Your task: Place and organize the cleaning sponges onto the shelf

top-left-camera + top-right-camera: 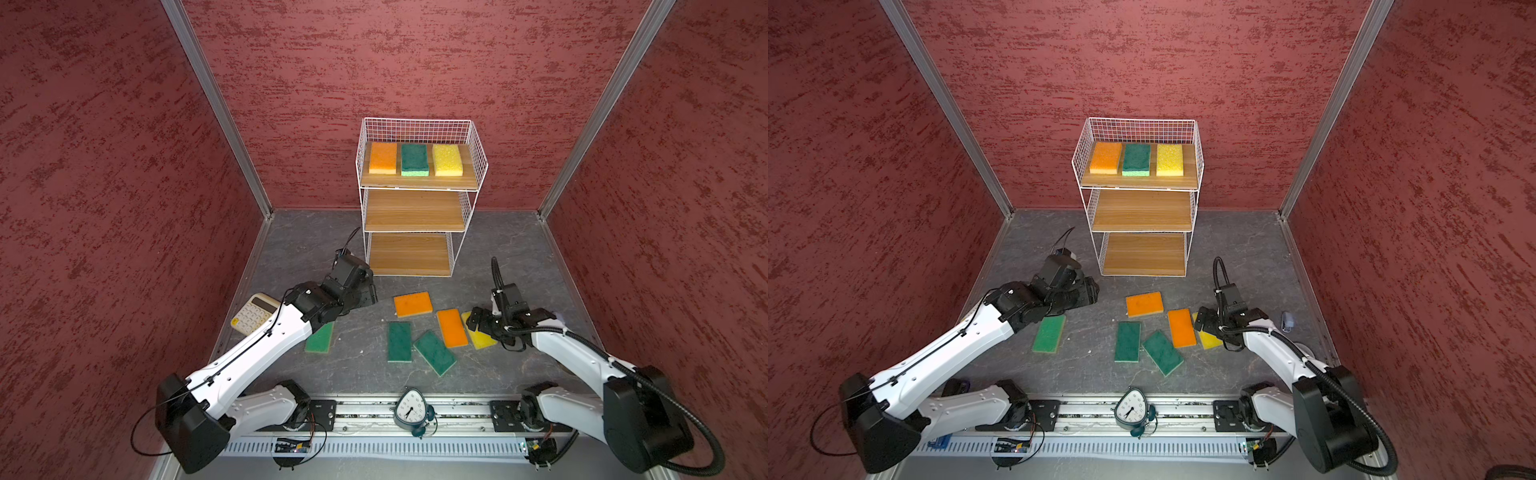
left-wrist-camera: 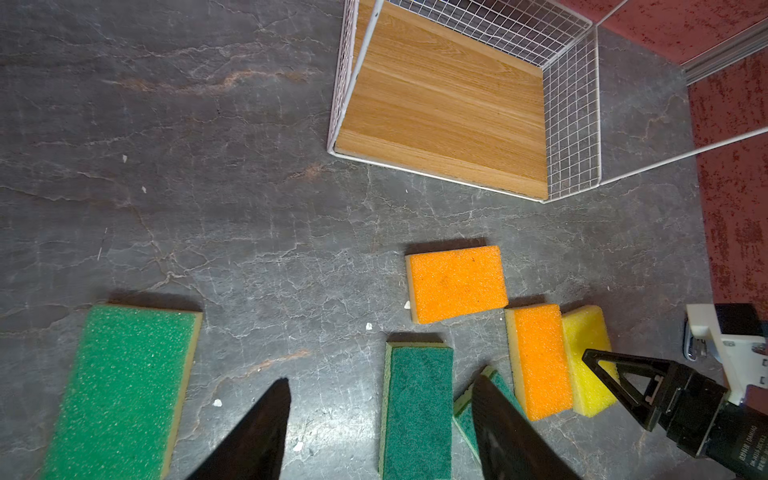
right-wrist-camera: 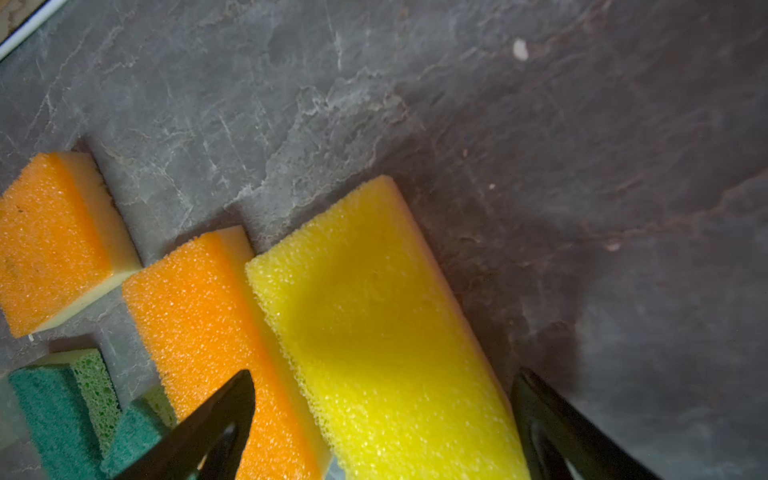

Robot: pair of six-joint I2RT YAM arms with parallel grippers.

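Resting on the shelf's (image 1: 415, 210) top board, left to right: orange sponge (image 1: 383, 158), green sponge (image 1: 414, 160), yellow sponge (image 1: 447, 160). Shelf stands far centre on the gray table (image 1: 311, 249).

Six more sponges lie flat nearer in. Loose yellow sponge (image 3: 374, 324) at right touches a loose orange sponge (image 1: 452, 327). Right gripper (image 3: 382, 374) is spread wide above them, one finger over the orange, the other beyond the yellow's opposite long edge, nothing gripped. Second orange sponge (image 1: 412, 304) lies just farther left. Straight green sponge (image 1: 400, 341) and tilted green sponge (image 1: 434, 353) lie near centre. Lone green sponge (image 1: 320, 337) is at left, partly under the left arm.

Left gripper (image 2: 381, 378) parted, empty, by the shelf's near left corner.

Calculator (image 1: 253, 313) at left edge. Clock (image 1: 411, 409) on near rail, numerals upside down. Lettering on the right gripper's body too blurred to read.
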